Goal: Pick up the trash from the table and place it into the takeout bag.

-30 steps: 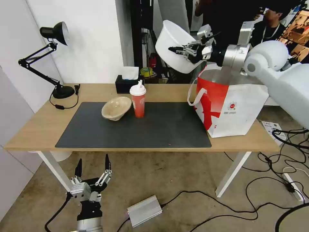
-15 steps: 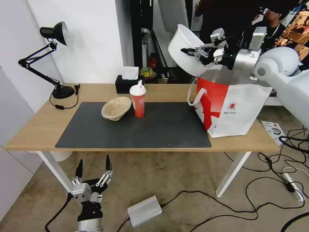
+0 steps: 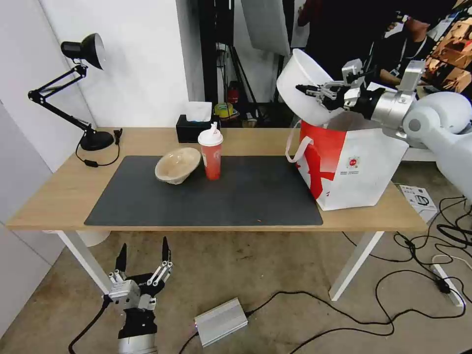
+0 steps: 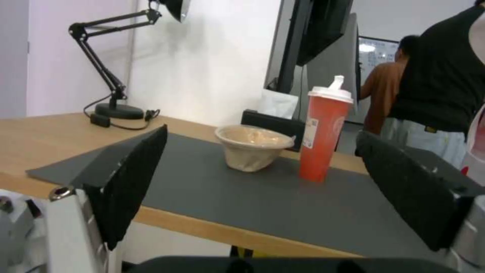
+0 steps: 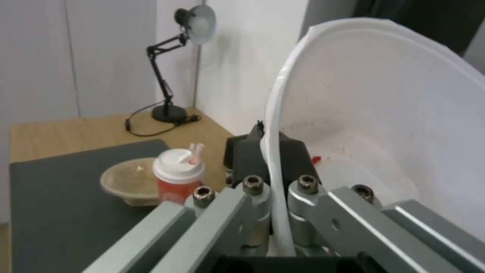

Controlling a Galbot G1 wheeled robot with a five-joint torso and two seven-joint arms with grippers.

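Above the white-and-red takeout bag [image 3: 351,167] the right hand [image 3: 328,92] pinched the rim of the large round white bowl [image 3: 305,86], tilted (best levelled over the opening before release); the left hand [image 3: 142,265] hung spread in front of the table [image 3: 54,196].

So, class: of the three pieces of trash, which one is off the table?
The large white bowl: the right gripper pinches its rim, tilted above the takeout bag. The beige bowl and red cup stand on the mat.
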